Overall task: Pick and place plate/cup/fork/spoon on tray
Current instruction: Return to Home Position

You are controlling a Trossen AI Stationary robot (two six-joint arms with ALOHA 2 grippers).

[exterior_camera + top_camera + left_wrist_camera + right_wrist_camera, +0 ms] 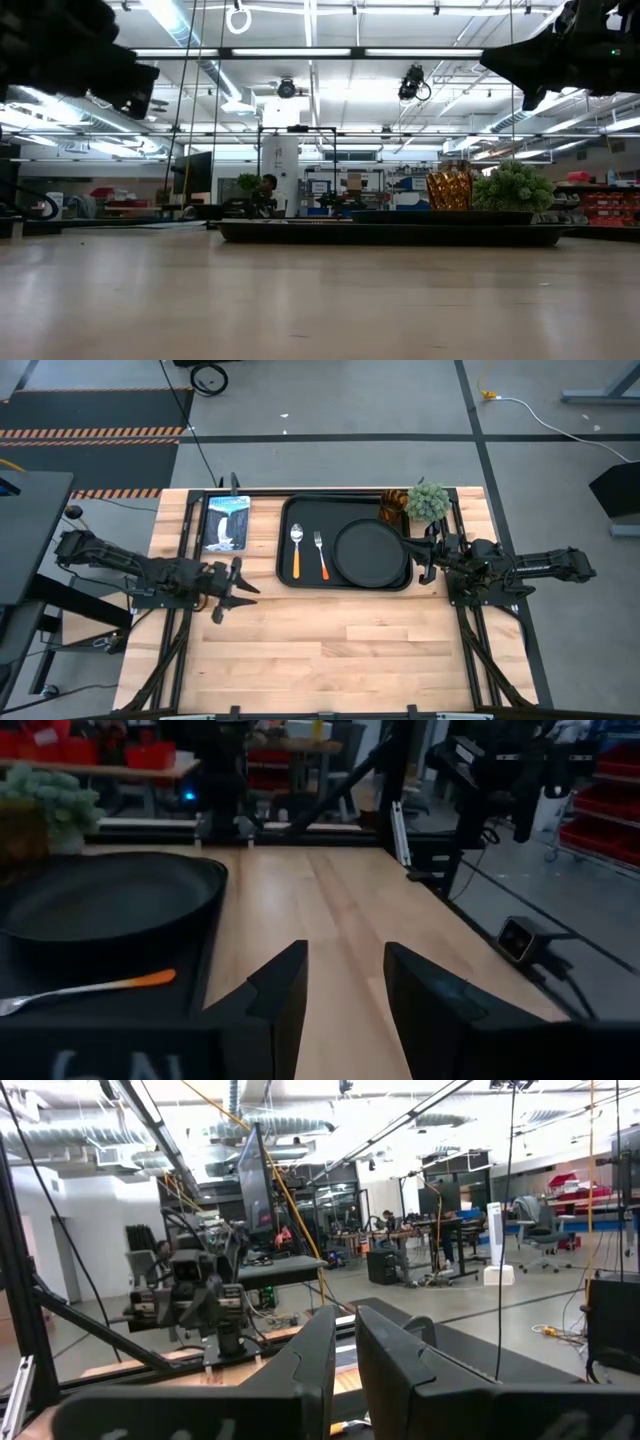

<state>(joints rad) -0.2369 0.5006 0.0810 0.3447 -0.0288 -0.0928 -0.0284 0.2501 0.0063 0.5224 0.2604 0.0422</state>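
The black tray (345, 582) lies at the table's middle far side. On it lie the spoon (296, 548), the fork (320, 555) and the round black plate (372, 553), all flat. The amber cup (393, 503) stands upright at the tray's far right corner and also shows in the low view (448, 190). My left gripper (235, 585) is open and empty, above the table left of the tray; its own view (345, 960) looks across bare wood toward the plate (110, 905). My right gripper (425, 555) is shut and empty, raised beside the tray's right edge.
A small green potted plant (428, 500) stands right of the cup, just off the tray. A book with a picture cover (226, 522) lies left of the tray. The near half of the wooden table (330, 650) is bare wood.
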